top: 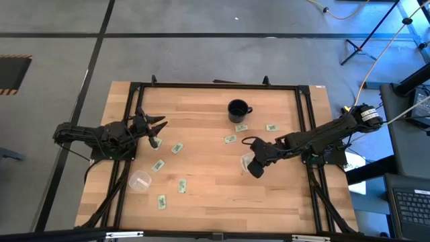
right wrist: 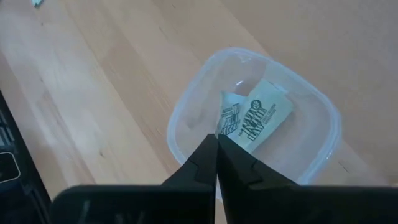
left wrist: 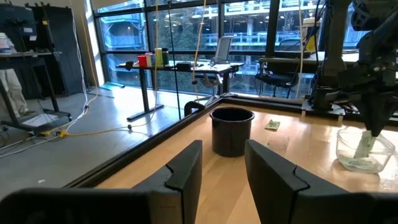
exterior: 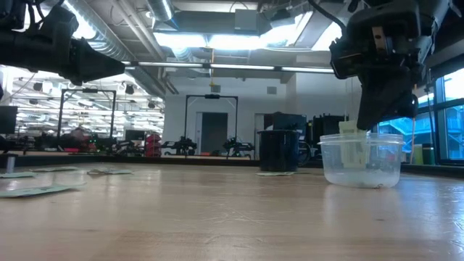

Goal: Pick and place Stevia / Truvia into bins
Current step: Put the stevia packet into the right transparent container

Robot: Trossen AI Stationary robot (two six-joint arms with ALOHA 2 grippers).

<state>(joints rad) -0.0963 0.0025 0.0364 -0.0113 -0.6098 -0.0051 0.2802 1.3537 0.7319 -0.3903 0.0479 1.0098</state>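
My right gripper [top: 255,167] is shut on a pale green and white sachet [right wrist: 228,118] and stands over a clear cup [top: 248,161], which also shows in the low view [exterior: 361,159]. A second sachet [right wrist: 264,117] lies inside that cup. My left gripper [top: 156,128] is open and empty, raised above the table near its left edge. Several more sachets lie flat on the table, among them one just below the left gripper [top: 155,142], one at the near left [top: 182,186] and one near the mug [top: 230,139]. A second clear cup [top: 140,180] stands at the near left. My right gripper pinches the sachet's upper end [right wrist: 224,129] between its two fingertips, coming from above and pointing down. The sachet hangs below the fingers inside the clear cup [exterior: 353,148], slightly tilted. Whether its lower end touches the cup's bottom I cannot tell.
A black mug with a handle [top: 238,109] stands at the far middle of the table. A black frame [top: 215,85] runs around the wooden table top. Bare wood lies in the middle and along the near edge.
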